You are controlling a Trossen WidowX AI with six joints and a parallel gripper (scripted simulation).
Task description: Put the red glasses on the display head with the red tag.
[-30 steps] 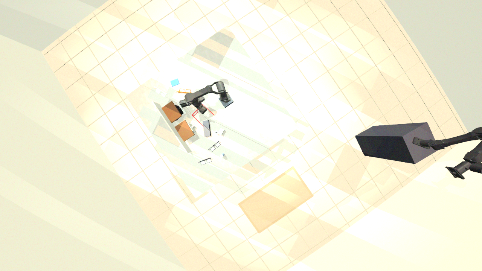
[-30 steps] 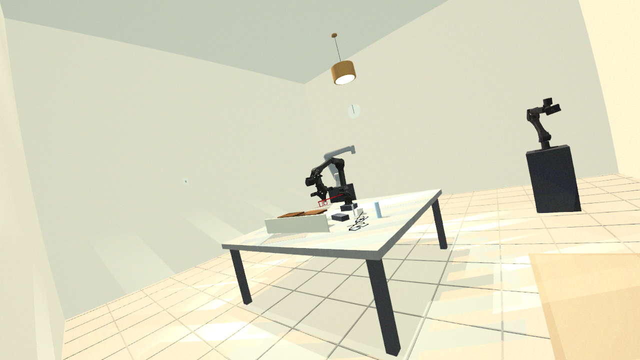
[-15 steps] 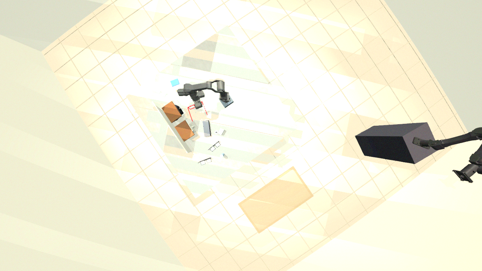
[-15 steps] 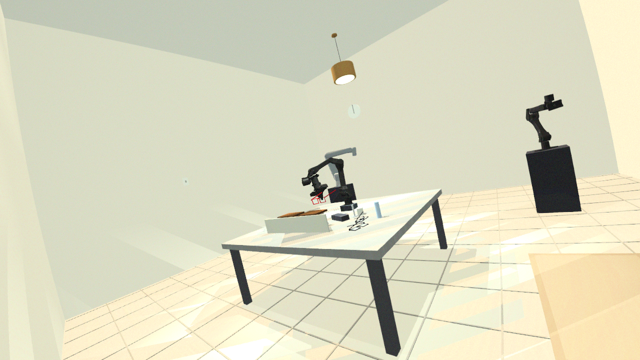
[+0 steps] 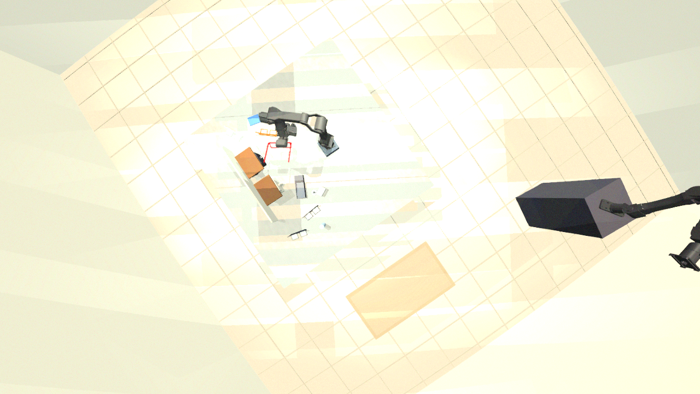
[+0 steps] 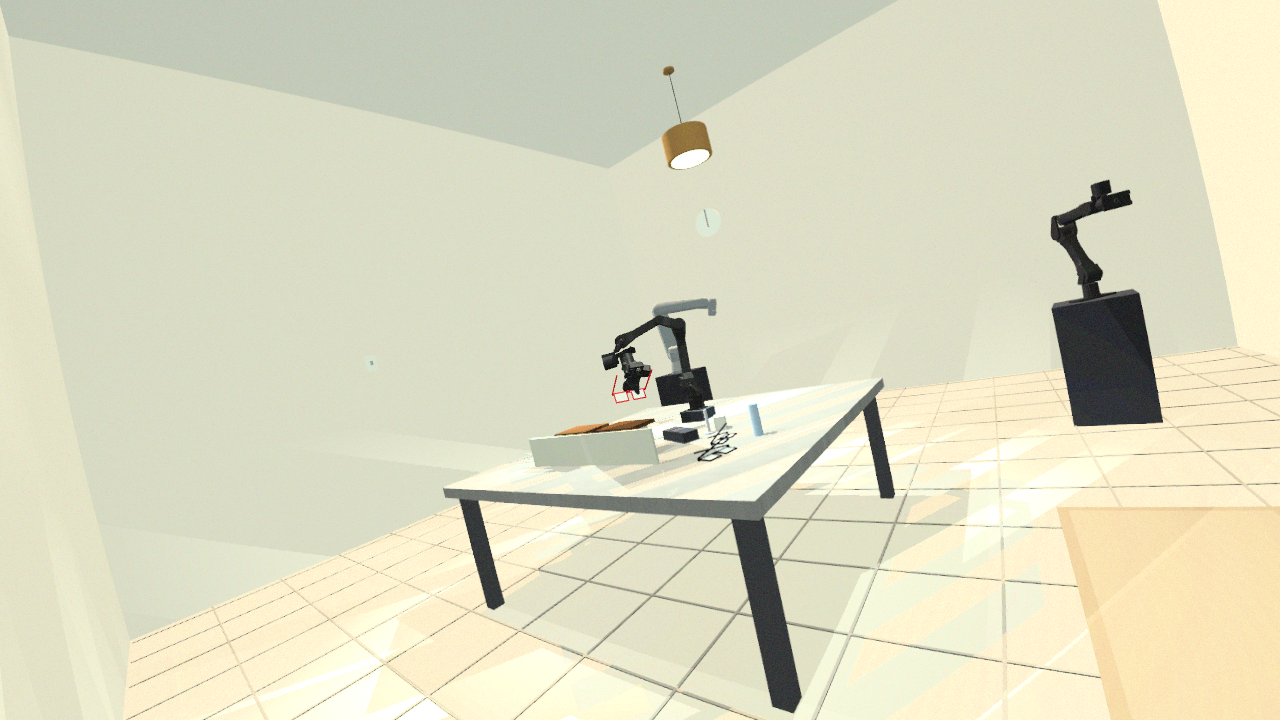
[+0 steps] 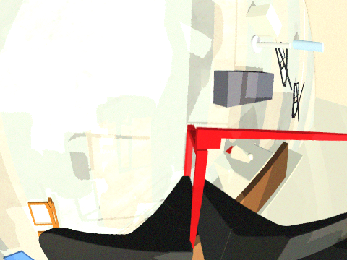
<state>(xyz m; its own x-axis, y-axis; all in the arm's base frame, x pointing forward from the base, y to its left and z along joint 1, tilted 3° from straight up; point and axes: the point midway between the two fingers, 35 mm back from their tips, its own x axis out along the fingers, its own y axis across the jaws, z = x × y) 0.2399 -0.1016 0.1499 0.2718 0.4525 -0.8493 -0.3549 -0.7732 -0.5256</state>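
Note:
The red glasses [image 5: 289, 152] [image 7: 271, 133] hang in the air above the table, temples spread. My gripper [image 6: 634, 391] [image 7: 191, 183] is shut on the middle of their front, near the bridge; its fingertips are hidden from above in the top view. A pale head-like shape [image 7: 240, 153] [image 5: 268, 190] with a small red tag [image 7: 229, 149] shows in the wrist view below the glasses, beside a brown panel [image 7: 269, 177]. The glasses are apart from it. The other head's place is at the second brown panel [image 5: 249, 162], with a dark object beside it; the head itself is not clear.
A dark grey box [image 5: 299, 188] [image 6: 680, 435] [image 7: 240, 88] stands near the brown panels. Orange glasses and a blue block [image 5: 253, 119] lie on the other side. Two black pairs of glasses and a light blue cylinder [image 6: 755, 420] [image 7: 307, 45] are farther off. A pale wall [image 6: 595, 449] borders the panels.

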